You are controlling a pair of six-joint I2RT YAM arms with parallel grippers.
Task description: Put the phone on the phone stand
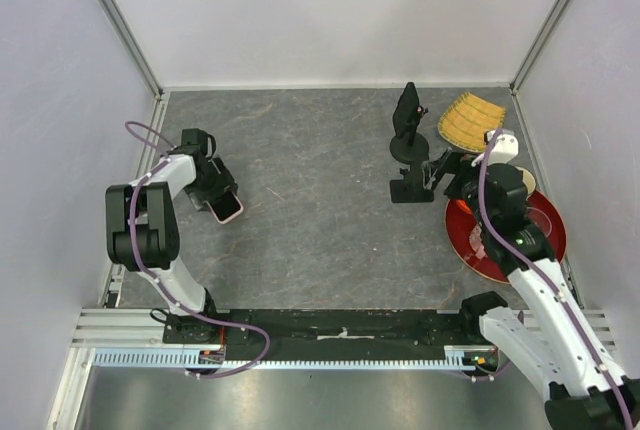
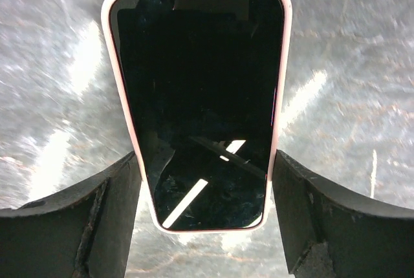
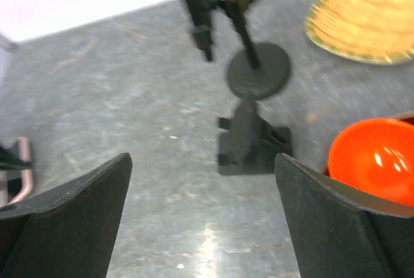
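- The left claw [image 2: 206,160] sits low over the grey table [image 1: 320,220] with its 2 fingers closed on the phone [image 2: 197,90]. 1 finger presses against each long side, near the phone's lower end.
- The phone lies screen-up on the left side of the table, well apart from the stand. In the overhead view it looks flat on the surface, but I cannot tell whether it is lifted yet.
- Handling estimate: the phone is a stiff, flat slab of moderate weight. Its glossy black glass face is fragile and slippery.
- The pink case gives a rounded, probably rubbery rim, so the long sides are the proper place to hold it. A grip this close to 1 end may let the far end sag or pivot.
- The table surface is mottled stone-grey with a slight sheen.
- The right claw [image 3: 202,158] is spread wide and holds nothing. It hovers just beside the stand.
- An orange bowl [image 3: 375,161], smooth and glossy, rests on a red plate [image 1: 548,218] under the right arm.
- A flat black bracket [image 3: 249,142] lies just in front of the stand. I cannot tell whether the 2 are joined.
- The stand [image 1: 407,145] is matt black, with a round disc base, a thin post and a tilted clamp head.
- A yellow ribbed plate [image 1: 472,120] lies farthest back.
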